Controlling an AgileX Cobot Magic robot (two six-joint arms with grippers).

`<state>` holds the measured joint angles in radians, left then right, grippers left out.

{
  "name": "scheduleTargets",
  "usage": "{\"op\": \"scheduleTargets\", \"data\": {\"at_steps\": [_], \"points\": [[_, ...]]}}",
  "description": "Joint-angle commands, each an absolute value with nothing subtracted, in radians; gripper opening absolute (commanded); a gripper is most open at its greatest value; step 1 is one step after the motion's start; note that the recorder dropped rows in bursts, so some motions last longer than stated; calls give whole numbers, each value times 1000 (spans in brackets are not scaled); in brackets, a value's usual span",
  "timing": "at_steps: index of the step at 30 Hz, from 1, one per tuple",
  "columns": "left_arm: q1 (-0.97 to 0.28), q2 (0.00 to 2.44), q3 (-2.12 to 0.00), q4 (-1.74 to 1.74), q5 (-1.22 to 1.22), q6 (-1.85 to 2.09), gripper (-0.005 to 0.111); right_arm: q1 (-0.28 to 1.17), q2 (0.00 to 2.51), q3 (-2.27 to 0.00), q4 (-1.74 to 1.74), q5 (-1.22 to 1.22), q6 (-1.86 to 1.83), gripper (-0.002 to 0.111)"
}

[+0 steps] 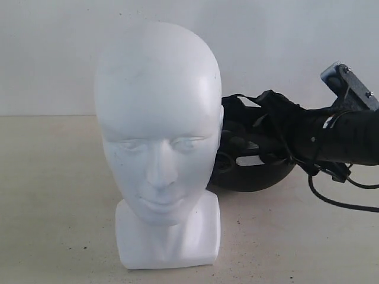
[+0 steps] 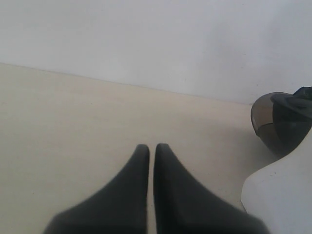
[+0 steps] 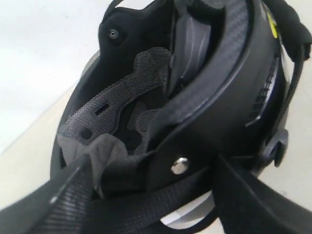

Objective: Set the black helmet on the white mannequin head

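- Right gripper (image 3: 151,170) spread astride black helmet (image 1: 254,174) rim; strap may snag;
- left gripper (image 2: 152,161) pressed together, idle;
- white mannequin head (image 1: 157,130) could topple if bumped.

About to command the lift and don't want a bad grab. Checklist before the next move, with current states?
1. Right end effector straddles the rim of the matte black open-face helmet: ok.
2. Firm grip on the helmet: cannot tell.
3. Helmet opening turned down, ready for placing: not ok. The padded inside faces up, and the helmet lies behind and beside the head.
4. Glossy white mannequin head upright on its base, crown bare: ok.
5. Black woven strap clear of the grasp: not ok. It crosses the right end effector's gap.
6. Left end effector shut, empty, apart from the head: ok.
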<state>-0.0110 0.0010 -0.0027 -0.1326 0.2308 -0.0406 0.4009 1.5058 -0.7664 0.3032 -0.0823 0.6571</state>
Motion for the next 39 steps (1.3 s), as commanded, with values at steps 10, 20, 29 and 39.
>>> {"op": "scheduleTargets", "data": {"at_steps": [10,20,29,39], "points": [[-10,0,0,-138,225,-36,4,351,1497,-771,289,0,529,0],[-10,0,0,-138,225,-36,4,183,1361,-771,62,331,416,0],[-10,0,0,-138,225,-36,4,66,1261,-771,56,498,107,0],[-10,0,0,-138,225,-36,4,-10,1245,-771,-8,501,-92,0]]}}
